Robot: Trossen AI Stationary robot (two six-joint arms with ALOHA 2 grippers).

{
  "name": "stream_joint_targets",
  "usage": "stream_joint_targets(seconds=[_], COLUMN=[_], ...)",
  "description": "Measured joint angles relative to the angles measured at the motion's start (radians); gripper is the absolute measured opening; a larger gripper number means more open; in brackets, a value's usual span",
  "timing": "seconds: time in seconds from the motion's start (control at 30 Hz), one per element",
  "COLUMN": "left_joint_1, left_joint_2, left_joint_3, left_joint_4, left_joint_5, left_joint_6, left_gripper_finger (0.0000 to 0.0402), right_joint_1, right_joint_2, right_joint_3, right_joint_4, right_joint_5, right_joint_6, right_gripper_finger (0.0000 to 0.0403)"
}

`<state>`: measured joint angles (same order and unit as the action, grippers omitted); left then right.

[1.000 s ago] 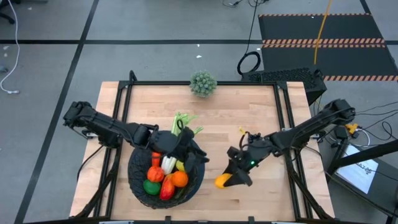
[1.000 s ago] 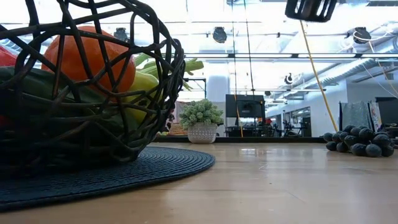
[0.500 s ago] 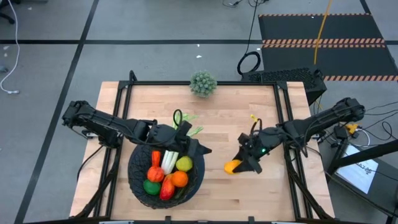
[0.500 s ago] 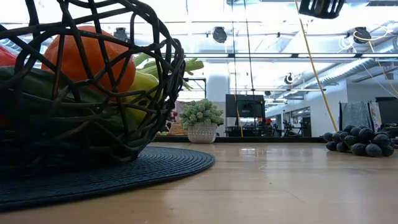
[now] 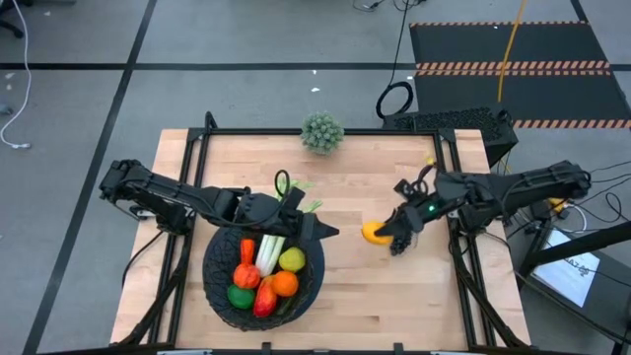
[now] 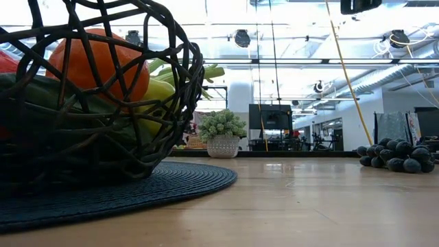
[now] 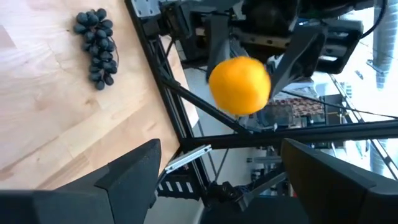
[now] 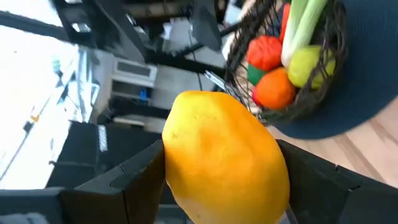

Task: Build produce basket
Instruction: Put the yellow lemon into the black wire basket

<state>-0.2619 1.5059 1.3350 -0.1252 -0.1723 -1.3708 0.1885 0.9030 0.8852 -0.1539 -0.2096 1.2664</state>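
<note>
Right gripper [image 5: 394,237], right of centre in the high view, is clamped on the lemon [image 5: 374,233], lifted for carrying to the basket [image 5: 219,292] at lower centre. Left gripper [image 5: 296,229] hangs spread wide over the basket's upper rim, holding nothing

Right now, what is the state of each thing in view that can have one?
Left claw: open, empty, over the basket's far edge.
Right claw: shut on the lemon, lifted above the table.
Basket: upright on the table, holding produce.
Celery: lying in the basket.
Grapes: lying on the table, outside the basket.
</note>
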Motion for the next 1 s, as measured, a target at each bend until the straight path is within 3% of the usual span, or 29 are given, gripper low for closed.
stream_joint_targets(seconds=[0.13,0.43,1.0], left_joint_1=[0.0,0.006,0.073], left_joint_2=[0.0,0.0,0.0], left_joint_3=[0.0,0.0,0.0], left_joint_4=[0.001,0.002,0.082], left_joint_5=[-0.013,-0.013,-0.014], left_joint_6=[0.0,0.0,-0.004], left_gripper_finger=[0.0331,0.0331,0.0331], right_joint_1=[-0.049,-0.102,-0.109], right_joint_2=[-0.027,-0.035,-0.035], right_joint_3=[0.0,0.0,0.0], right_joint_4=[-0.001,-0.001,-0.01], right_joint_5=[0.001,0.003,0.051], right_joint_6=[-0.015,-0.247,-0.989], right_gripper_finger=[0.0272,0.0272,0.0272])
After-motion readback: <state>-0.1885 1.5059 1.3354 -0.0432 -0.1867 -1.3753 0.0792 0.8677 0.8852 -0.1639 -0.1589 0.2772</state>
